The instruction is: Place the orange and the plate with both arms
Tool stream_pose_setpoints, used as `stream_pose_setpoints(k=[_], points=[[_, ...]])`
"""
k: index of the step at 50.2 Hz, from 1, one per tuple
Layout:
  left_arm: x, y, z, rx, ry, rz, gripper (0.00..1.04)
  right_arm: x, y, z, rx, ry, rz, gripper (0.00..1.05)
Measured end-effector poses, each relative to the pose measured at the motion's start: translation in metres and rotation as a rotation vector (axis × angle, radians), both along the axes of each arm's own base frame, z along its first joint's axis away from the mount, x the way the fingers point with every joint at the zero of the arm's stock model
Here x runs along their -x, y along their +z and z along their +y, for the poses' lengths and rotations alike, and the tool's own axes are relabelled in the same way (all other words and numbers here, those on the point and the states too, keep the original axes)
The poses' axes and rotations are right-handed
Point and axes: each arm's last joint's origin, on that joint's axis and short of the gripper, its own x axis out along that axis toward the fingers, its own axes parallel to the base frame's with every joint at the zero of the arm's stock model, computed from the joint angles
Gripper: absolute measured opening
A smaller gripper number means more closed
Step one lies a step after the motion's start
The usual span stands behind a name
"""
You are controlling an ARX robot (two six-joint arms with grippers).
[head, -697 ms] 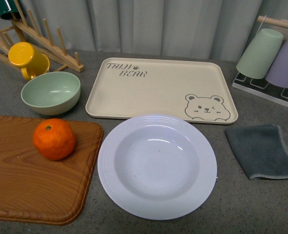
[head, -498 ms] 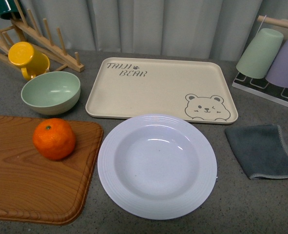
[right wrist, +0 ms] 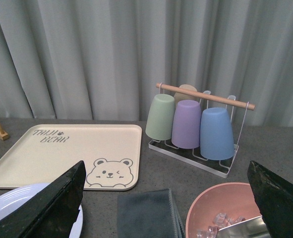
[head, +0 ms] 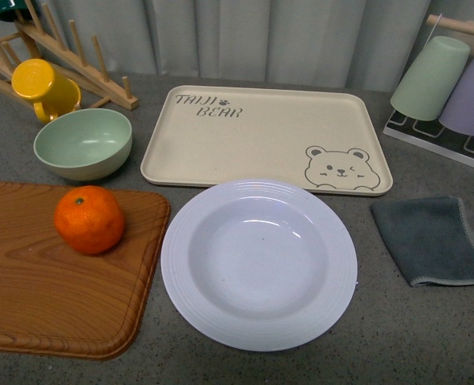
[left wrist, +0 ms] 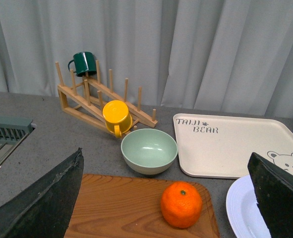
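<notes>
**Nothing gripped yet: orange and plate both wait**

Only the front view has shifted since the earlier frame: everything sits a little higher in it, while the things keep their places relative to one another, so it is the camera that moved and not the objects.

The orange [head: 90, 220] rests on the wooden board [head: 52, 297] at the left, near its far edge, with the pale green bowl [head: 83, 143] just beyond it. The plate [head: 180, 297] lies flat on the grey surface [head: 413, 337] in the middle. Its left rim is just beside the board and its far rim is close against the near edge of the bear tray [head: 261, 136], which is bare. A grey cloth [head: 429, 241] lies to the right of the plate.

Neither arm shows in the front view. In the wrist views the left gripper [left wrist: 165, 163] and the right gripper [right wrist: 166, 168] each have their jaws spread wide with nothing between them. The left one looks toward the orange, and the right one catches only the edge of the plate.

By my reading the task has not properly started, since both things are ungripped. Each arm has yet to reach, take hold, and carry its thing over, probably to the tray.
</notes>
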Motion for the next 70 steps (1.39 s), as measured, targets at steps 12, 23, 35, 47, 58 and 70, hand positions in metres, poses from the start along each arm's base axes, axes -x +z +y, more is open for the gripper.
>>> stream_pose_setpoints(k=[12, 23, 35, 47, 58, 70], points=[[0.0000, 0.0000, 0.0000, 0.000, 0.000, 0.000, 0.98, 0.0000, 0.0000, 0.0000, 0.000, 0.000, 0.000, 0.96], [0.0000, 0.0000, 0.0000, 0.000, 0.000, 0.000, 0.98, 0.0000, 0.0000, 0.0000, 0.000, 0.000, 0.000, 0.96], [0.0000, 0.0000, 0.0000, 0.000, 0.000, 0.000, 0.98, 0.0000, 0.0000, 0.0000, 0.000, 0.000, 0.000, 0.96], [0.0000, 0.0000, 0.0000, 0.000, 0.000, 0.000, 0.98, 0.0000, 0.0000, 0.0000, 0.000, 0.000, 0.000, 0.96], [0.0000, 0.0000, 0.0000, 0.000, 0.000, 0.000, 0.98, 0.0000, 0.0000, 0.0000, 0.000, 0.000, 0.000, 0.96], [0.0000, 0.0000, 0.0000, 0.000, 0.000, 0.000, 0.98, 0.0000, 0.0000, 0.0000, 0.000, 0.000, 0.000, 0.96]])
